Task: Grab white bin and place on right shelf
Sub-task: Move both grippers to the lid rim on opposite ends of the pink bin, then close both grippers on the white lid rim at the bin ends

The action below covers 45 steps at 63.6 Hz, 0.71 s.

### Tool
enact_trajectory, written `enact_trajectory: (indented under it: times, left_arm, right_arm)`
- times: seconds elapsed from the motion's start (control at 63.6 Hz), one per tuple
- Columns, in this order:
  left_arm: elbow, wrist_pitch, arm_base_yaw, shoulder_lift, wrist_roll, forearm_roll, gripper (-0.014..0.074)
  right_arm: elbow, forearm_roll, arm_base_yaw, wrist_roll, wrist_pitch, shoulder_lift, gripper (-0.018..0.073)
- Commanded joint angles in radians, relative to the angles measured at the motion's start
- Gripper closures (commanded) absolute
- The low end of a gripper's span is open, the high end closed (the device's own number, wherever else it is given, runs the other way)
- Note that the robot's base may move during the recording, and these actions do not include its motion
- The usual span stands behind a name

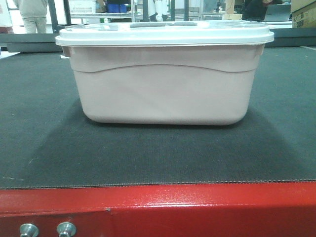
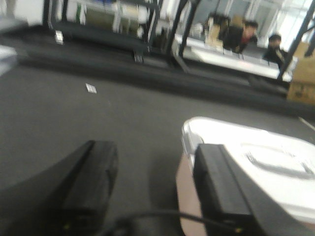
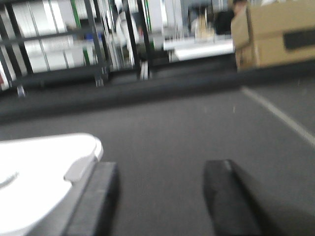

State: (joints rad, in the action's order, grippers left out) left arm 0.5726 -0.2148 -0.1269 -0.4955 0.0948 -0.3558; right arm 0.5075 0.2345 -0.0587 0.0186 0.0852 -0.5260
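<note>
A dark ribbed counter [image 1: 158, 158] lies just behind the red frame [image 1: 163, 207]. Two bolts [image 1: 28, 230] sit at the frame's lower left. Far beyond the frame are a person [image 1: 33, 15] in pale clothes, blue bins [image 1: 117, 7] and a cardboard box [image 1: 303, 15].

Bare dark mat [image 1: 39, 148] flanking white bin [image 1: 163, 94]

Lidded pinkish-white bin [image 1: 163, 81] sits upright on dark mat.
</note>
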Motion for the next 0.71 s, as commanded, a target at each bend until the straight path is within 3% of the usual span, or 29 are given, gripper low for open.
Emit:
enact_trajectory:
  times: [0.0,0.079,0.251,0.346,0.487,0.55,0.692]
  left_arm:
    - [0.078,0.026,-0.021,-0.108,-0.007,-0.121,0.0239]
    - [0.139,-0.035,-0.036,-0.2,-0.007,-0.195,0.0239]
    - [0.313,-0.162,-0.053,-0.403,-0.002,-0.219,0.0238]
    - [0.407,-0.23,-0.053,-0.509,0.054,-0.261,0.0238]
    - [0.556,-0.342,-0.044,-0.671,0.271,-0.505,0.0204]
    - [0.612,-0.415,-0.016,-0.74,0.391,-0.662,0.0146]
    - [0.709,-0.599,0.075,-0.886,0.518,-0.863,0.011]
  right_arm:
    - [0.104,0.022,-0.002,0.0,0.026,-0.126,-0.0069]
    - [0.201,0.092,-0.002,0.0,0.145,-0.225,-0.0074]
    - [0.411,0.258,-0.002,0.0,0.369,-0.407,-0.0074]
    - [0.516,0.357,-0.002,0.015,0.466,-0.5,-0.0074]
    - [0.656,0.574,-0.005,0.145,0.617,-0.627,-0.0074]
    - [0.696,0.665,-0.005,0.19,0.652,-0.677,-0.0074]
    - [0.734,0.81,-0.028,0.273,0.698,-0.744,-0.0074]
